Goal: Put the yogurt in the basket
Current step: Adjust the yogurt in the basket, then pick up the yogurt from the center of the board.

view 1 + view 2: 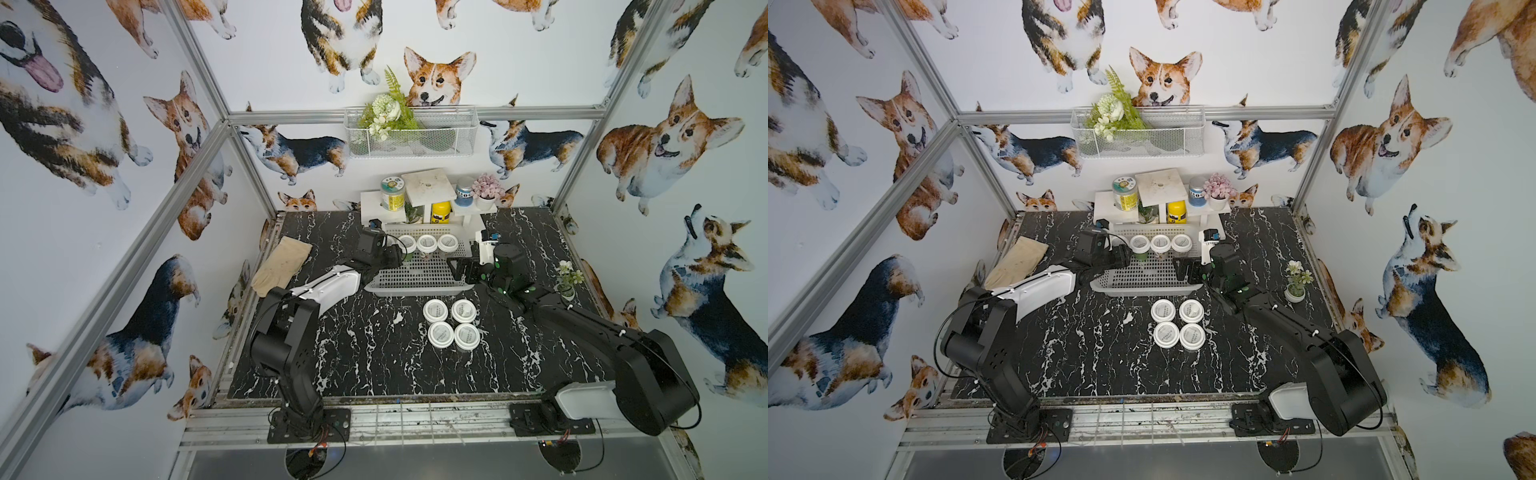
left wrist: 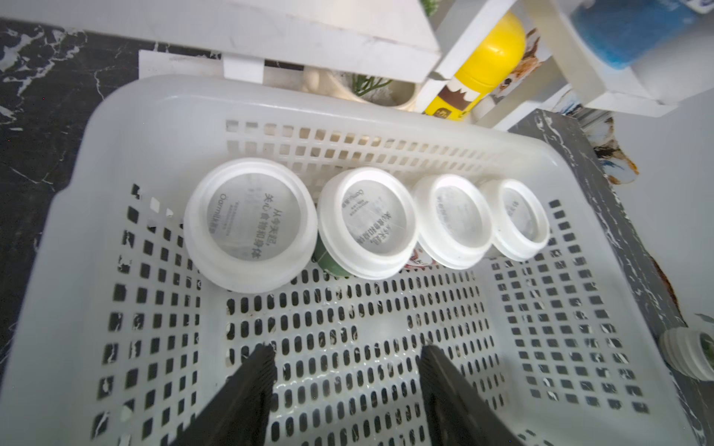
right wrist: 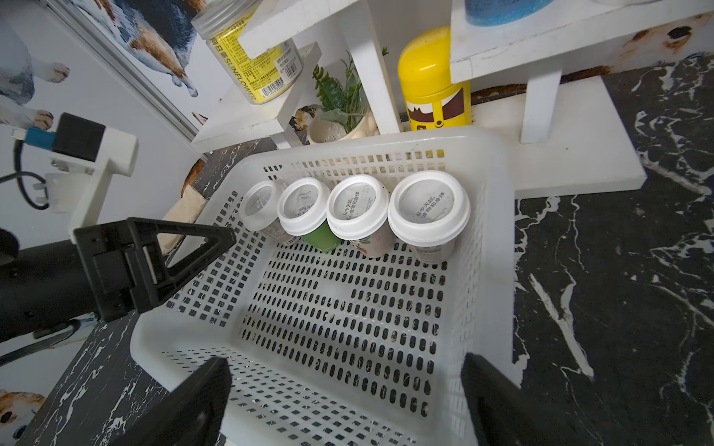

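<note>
The white lattice basket [image 1: 419, 289] [image 2: 270, 104] [image 3: 494, 216] sits at the back middle of the table. Several yogurt cups [image 2: 251, 228] [image 3: 429, 208] stand in a row along its far wall. Both top views show three of them [image 1: 427, 244] [image 1: 1160, 244]. Several more yogurt cups [image 1: 441, 334] [image 1: 1166, 334] are clustered on the table just in front of the basket. My left gripper [image 2: 345, 349] [image 1: 395, 255] hangs over the basket's left part, open, with only lattice floor between its fingers. My right gripper [image 3: 345, 361] [image 1: 455, 268] stands wide open over the basket's near right corner, holding nothing.
Behind the basket a white stepped shelf [image 1: 428, 185] carries a green-yellow labelled jar [image 1: 393, 193], a yellow bottle [image 1: 441, 212] and small plants. A beige glove [image 1: 282, 266] lies at the left, a small potted plant [image 1: 567, 282] at the right. A wire-mesh basket [image 1: 411, 133] hangs on the back wall.
</note>
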